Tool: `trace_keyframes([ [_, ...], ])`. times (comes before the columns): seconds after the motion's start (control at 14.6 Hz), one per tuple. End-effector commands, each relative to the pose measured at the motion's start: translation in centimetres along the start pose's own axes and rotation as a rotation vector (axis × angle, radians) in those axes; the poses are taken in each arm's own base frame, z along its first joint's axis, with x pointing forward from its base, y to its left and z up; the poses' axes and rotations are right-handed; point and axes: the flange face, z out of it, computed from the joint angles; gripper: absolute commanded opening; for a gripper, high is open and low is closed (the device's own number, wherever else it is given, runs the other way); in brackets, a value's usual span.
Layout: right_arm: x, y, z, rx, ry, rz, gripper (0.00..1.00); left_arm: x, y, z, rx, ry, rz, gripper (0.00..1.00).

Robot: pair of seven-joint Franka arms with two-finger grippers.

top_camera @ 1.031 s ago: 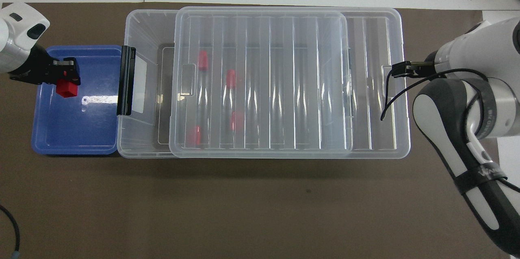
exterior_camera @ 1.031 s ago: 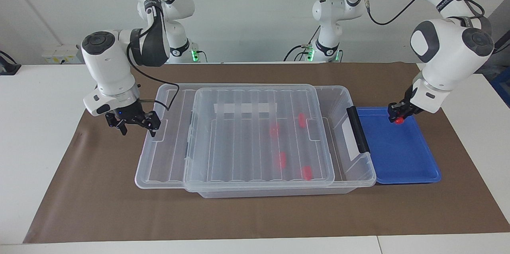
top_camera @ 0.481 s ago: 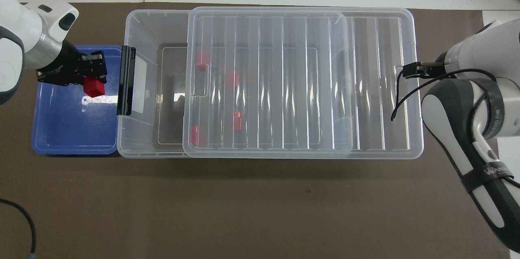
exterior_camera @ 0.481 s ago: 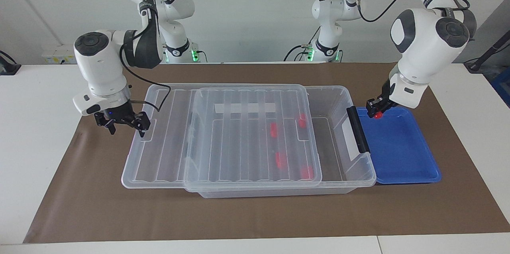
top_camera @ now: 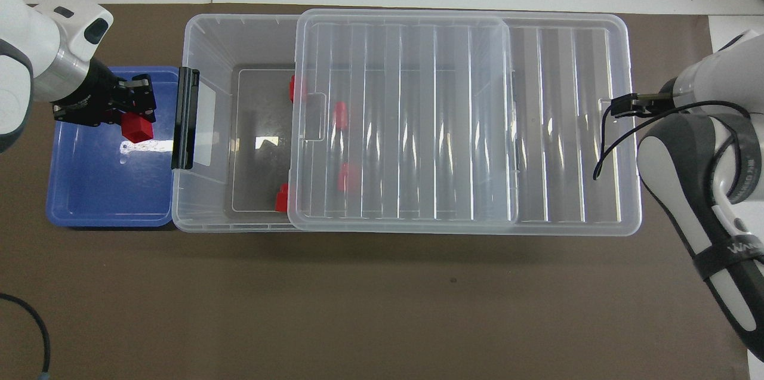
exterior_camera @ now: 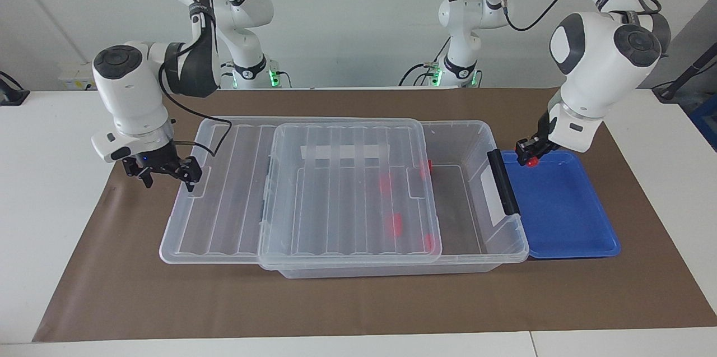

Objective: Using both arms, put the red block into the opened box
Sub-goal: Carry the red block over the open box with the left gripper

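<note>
Left claw: my black two-finger left gripper hangs over the corner of the shallow blue plastic tray that sits nearest the robots and the box – fingers clamped tight on a small bright red plastic block, which is up off the tray floor.
Red block: held in the air just beside the box's black end handle, over the tray, not yet over the box.
Box: the large shallow clear plastic storage bin lies lengthwise across the brown paper mat, its handle end touching the tray.
Lid: the ribbed clear plastic lid sits on the bin, slid toward my right arm's end – it overhangs that end and leaves a strip of the bin open at the handle end.
Inside the bin: four more small red blocks lie on the bin floor; two show through the lid, two peek out at the lid's edge, by the open strip.
Right claw: my black right gripper is at the overhanging end of the lid, at its small notch, the fingers standing apart astride the lid's rim; whether they press on it I cannot tell.
Table: white tabletop under the mat.
</note>
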Motion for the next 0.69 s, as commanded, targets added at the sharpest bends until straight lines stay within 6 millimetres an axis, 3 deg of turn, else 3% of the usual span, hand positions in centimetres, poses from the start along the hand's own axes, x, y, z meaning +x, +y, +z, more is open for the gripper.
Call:
trace_keyframes([
  [0.0,-0.3,1.1,0.0,-0.031,-0.019,-0.02,1.0,-0.6,0.3,-0.7,-0.008,-0.014,-0.012,0.0],
  [0.41,-0.4,1.3,-1.0,-0.048,-0.014,-0.028,1.0,-2.8,6.1,-1.4,-0.003,0.009,-0.079,0.0],
  [0.62,-1.0,0.8,-3.6,-0.011,-0.001,-0.007,1.0,-3.3,8.8,-1.9,-0.051,0.076,-0.168,0.0],
])
